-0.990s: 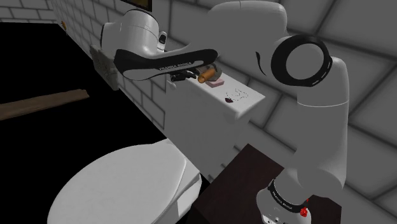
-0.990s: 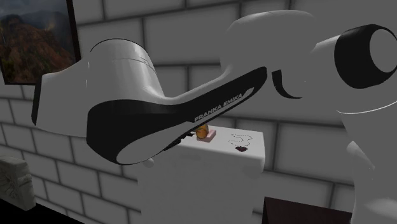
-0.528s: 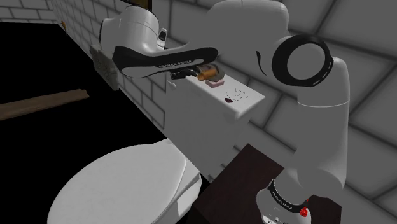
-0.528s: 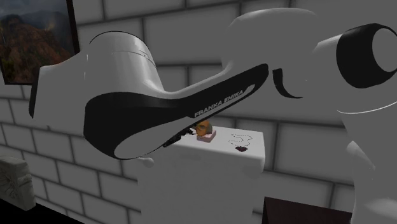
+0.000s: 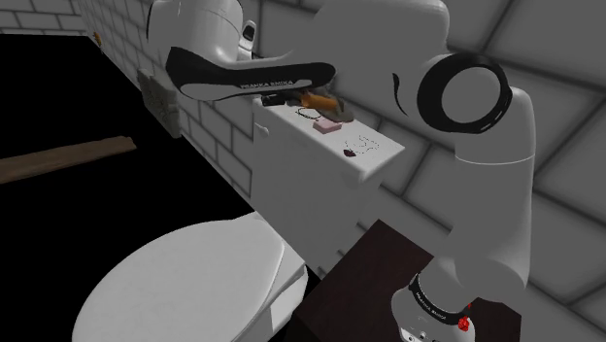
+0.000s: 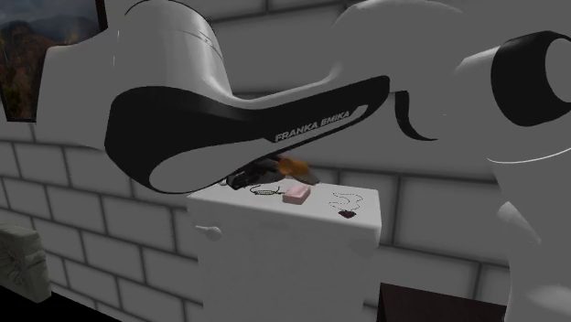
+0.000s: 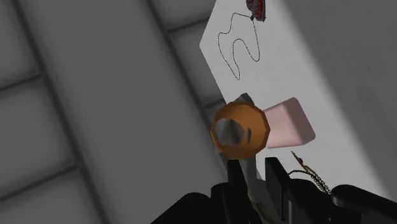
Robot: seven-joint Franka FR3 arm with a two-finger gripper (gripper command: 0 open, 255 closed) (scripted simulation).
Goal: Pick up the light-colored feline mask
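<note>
Fingers (image 7: pixel 275 175) narrowly apart, clasping orange-and-grey mask (image 7: pixel 240 130), above pink block (image 7: pixel 291 121)

Orange mask (image 7: pixel 240 130), pink block (image 7: pixel 289 121), white tank top (image 7: pixel 305 57), black gripper (image 7: pixel 254 167).

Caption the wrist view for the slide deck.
Black gripper clasping an orange-rimmed mask above a white tank lid, near a pink block, pendant necklace beyond.

The mask (image 7: pixel 240 129) clasped in the pincer (image 7: pixel 255 163) looks smooth and matt, with flat facets round its rim. Just beyond it the pink block (image 7: pixel 289 122) is matt. The cistern lid (image 5: pixel 374 160) beneath is smooth, and the arm's shell (image 6: pixel 183 82) is faintly glossy.
</note>
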